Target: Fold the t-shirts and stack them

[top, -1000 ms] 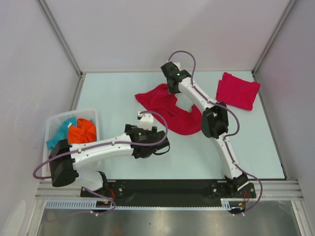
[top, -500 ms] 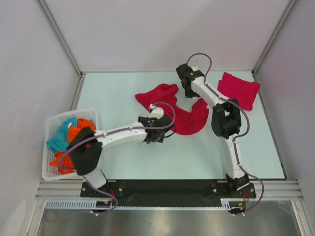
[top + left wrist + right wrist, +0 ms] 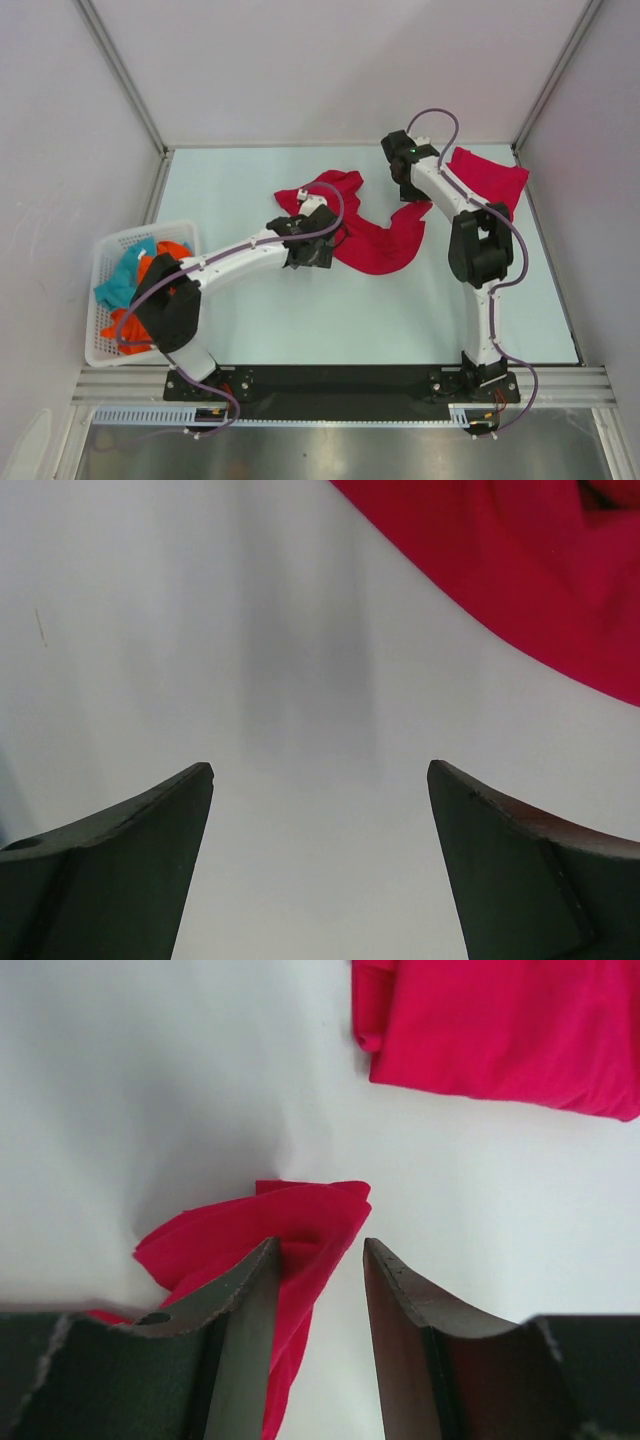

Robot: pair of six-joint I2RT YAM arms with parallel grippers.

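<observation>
The unfolded t-shirt (image 3: 375, 240) is seen crumpled and twisted across the middle of the surface (image 3: 230, 180), while a folded t-shirt (image 3: 490, 185) is laid at the far right corner. The right claw (image 3: 320, 1245) is set over the right end of the crumpled garment, near the folded one. Its jaws are held apart, a bunched fold of cloth is pressed against one finger, and a strip of bare surface is visible beside the other, so no firm clamp is shown. The left claw (image 3: 320, 770) is held wide apart over bare surface just beside the garment's edge, with nothing in it. Three risks are judged likely. If the right claw is shut on that bunch, several layers may be taken at once and the shirt left twisted. If the bunch is dragged rightward, the folded t-shirt may be brushed and disturbed. If the left claw is closed where it is, the hem would be missed.
</observation>
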